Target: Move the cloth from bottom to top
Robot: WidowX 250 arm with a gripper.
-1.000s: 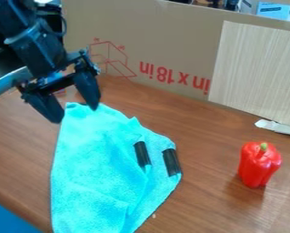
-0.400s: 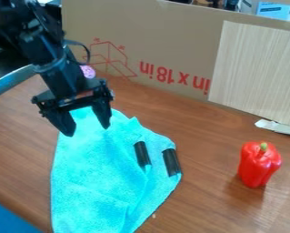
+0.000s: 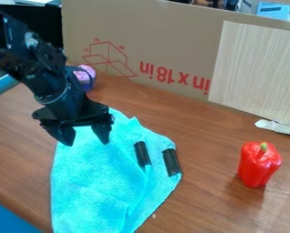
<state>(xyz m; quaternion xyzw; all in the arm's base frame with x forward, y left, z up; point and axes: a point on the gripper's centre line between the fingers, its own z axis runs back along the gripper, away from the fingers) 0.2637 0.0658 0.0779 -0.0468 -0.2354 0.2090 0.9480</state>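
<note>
Claw point(image 3: 87, 143) now lower over the cloth's point(image 3: 92, 182) far end, cloth itself unmoved. Stands wide open, gripping nothing; can't tell if it touches.

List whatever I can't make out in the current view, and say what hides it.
In the camera view:
- Part of the cloth's top end: behind the claw.
- Cloth's lower end: cut off by the bottom edge.
- Part of the purple-pink object: behind the arm.
- Whether the claw touches the cloth: unclear from this angle.
</note>
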